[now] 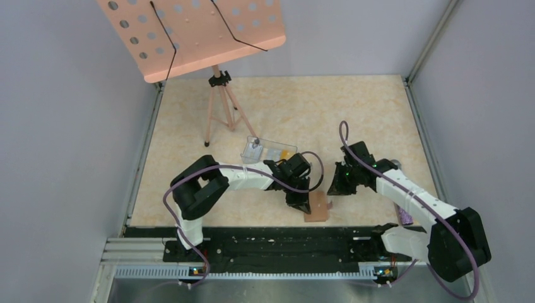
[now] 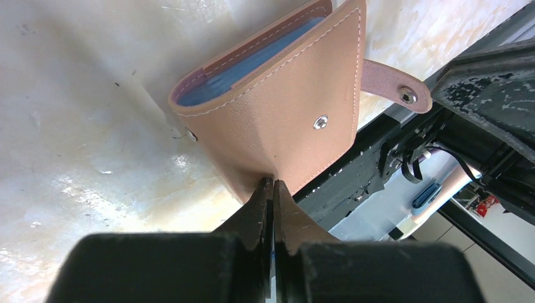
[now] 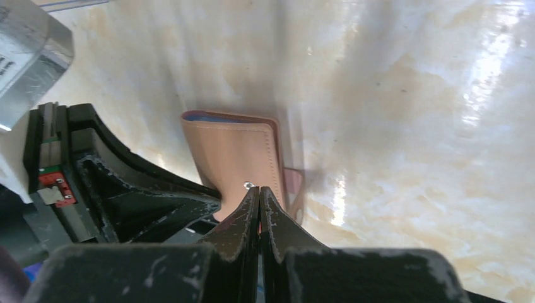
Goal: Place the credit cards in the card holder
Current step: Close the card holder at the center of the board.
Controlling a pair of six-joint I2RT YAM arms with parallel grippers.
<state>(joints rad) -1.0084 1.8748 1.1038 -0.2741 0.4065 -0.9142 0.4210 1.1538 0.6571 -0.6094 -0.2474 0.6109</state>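
The brown card holder (image 1: 318, 208) lies near the table's front edge, half open, with bluish inner faces showing at its top (image 2: 284, 107). Its snap tab (image 2: 394, 85) hangs loose to the right. My left gripper (image 1: 301, 205) is shut on the lower edge of its front cover (image 2: 272, 182), and the leather creases toward the tips. My right gripper (image 1: 331, 187) is shut, its tips (image 3: 259, 189) above the table by the card holder's back right corner; I see nothing clearly held. One yellow-orange credit card (image 1: 285, 153) lies in a clear box.
The clear plastic box (image 1: 268, 150) stands behind the left gripper. A music stand on a tripod (image 1: 221, 101) occupies the back left. A purple object (image 1: 405, 218) lies under the right arm. The black base rail (image 1: 277, 243) runs just below the card holder.
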